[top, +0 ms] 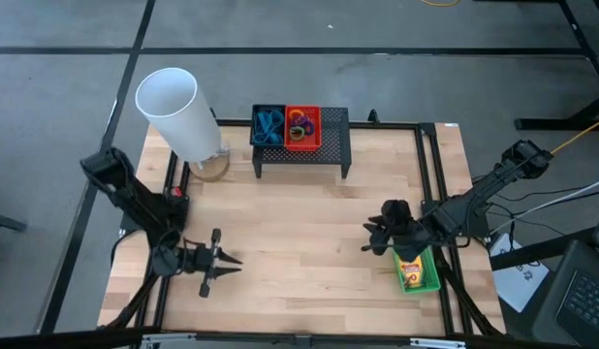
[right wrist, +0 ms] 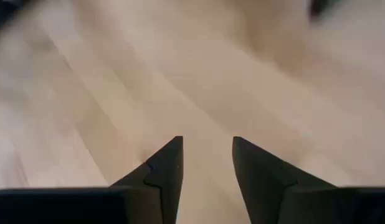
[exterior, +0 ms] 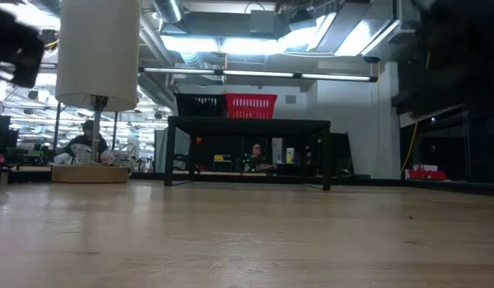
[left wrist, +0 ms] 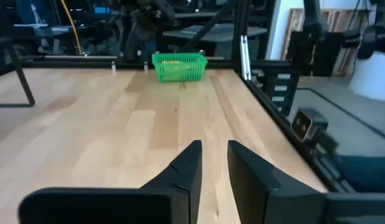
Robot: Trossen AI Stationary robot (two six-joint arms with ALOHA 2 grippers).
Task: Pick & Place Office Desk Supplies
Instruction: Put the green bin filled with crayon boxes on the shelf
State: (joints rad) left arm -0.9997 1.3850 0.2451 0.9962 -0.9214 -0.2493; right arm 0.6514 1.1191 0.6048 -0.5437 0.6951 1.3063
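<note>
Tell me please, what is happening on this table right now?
Nothing is being held at the moment. The left end effector is near the table's front left, open and empty. The right end effector, also open and empty, is beside the green basket, which holds a crayon box. The black basket and red basket sit filled on the stand.

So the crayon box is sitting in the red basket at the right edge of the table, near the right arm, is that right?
Not quite. The crayon box lies in the green basket, not a red one; the high view shows it at the table's right edge, near the right arm. The red basket stands on the black stand at the far side.
</note>
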